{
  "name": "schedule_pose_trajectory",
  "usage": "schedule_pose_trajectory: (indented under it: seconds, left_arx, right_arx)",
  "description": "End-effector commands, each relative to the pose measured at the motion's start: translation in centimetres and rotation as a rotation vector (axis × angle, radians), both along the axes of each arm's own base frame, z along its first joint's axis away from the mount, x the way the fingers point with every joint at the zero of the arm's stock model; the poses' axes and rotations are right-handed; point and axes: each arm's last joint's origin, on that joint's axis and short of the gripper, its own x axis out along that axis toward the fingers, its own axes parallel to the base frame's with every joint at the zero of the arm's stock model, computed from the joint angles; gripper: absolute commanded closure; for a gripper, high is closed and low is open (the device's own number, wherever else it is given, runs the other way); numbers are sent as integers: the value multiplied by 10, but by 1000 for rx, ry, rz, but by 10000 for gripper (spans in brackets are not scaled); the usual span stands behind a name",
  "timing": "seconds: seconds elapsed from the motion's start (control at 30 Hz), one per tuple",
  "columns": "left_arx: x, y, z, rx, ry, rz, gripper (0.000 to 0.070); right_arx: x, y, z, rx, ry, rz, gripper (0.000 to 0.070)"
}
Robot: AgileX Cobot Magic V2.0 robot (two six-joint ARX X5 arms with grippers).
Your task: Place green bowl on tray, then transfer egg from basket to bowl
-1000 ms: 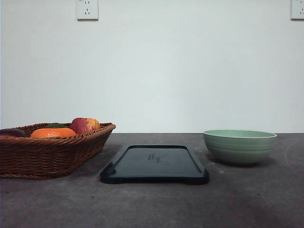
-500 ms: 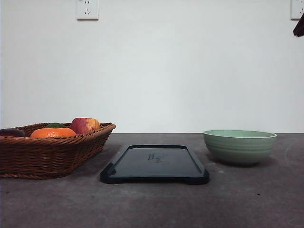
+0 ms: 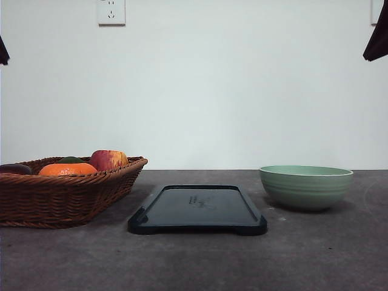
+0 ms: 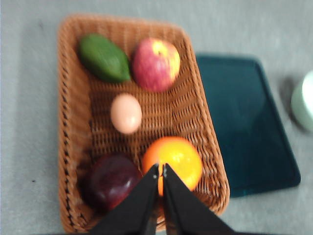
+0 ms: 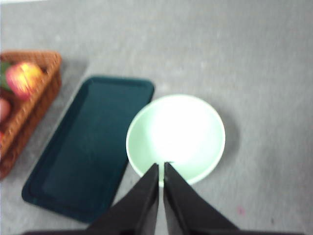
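The green bowl (image 3: 306,187) stands on the table right of the dark tray (image 3: 197,209), apart from it. In the right wrist view my right gripper (image 5: 161,165) is shut and empty, high above the near rim of the bowl (image 5: 176,137), with the tray (image 5: 88,161) beside it. The wicker basket (image 3: 60,194) sits left of the tray. In the left wrist view my left gripper (image 4: 160,167) is shut and empty, high over the basket (image 4: 68,122) above the orange. The egg (image 4: 126,113) lies in the middle of the basket.
The basket also holds an apple (image 4: 156,64), a green avocado (image 4: 104,58), an orange (image 4: 172,164) and a dark purple fruit (image 4: 110,180). Grey table (image 3: 194,260) extends in front of the tray. Dark arm parts (image 3: 377,36) hang in the front view's upper corners.
Dark parts of both arms have come into the front view's upper corners, the right one first and now lower. Bowl, tray and basket have not moved.
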Motion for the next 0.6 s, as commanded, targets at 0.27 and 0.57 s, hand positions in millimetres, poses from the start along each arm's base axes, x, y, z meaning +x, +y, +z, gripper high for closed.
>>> schedule_pose_trajectory:
  seconds: [0.27, 0.57]
  left_arx:
    - [5, -7, 11, -2, -48, -89, 419]
    - [5, -7, 10, -5, -44, -88, 339]
  right_arx:
    - [4, 1, 1, -14, 39, 6, 400]
    - [7, 1, 0, 11, 100, -20, 397]
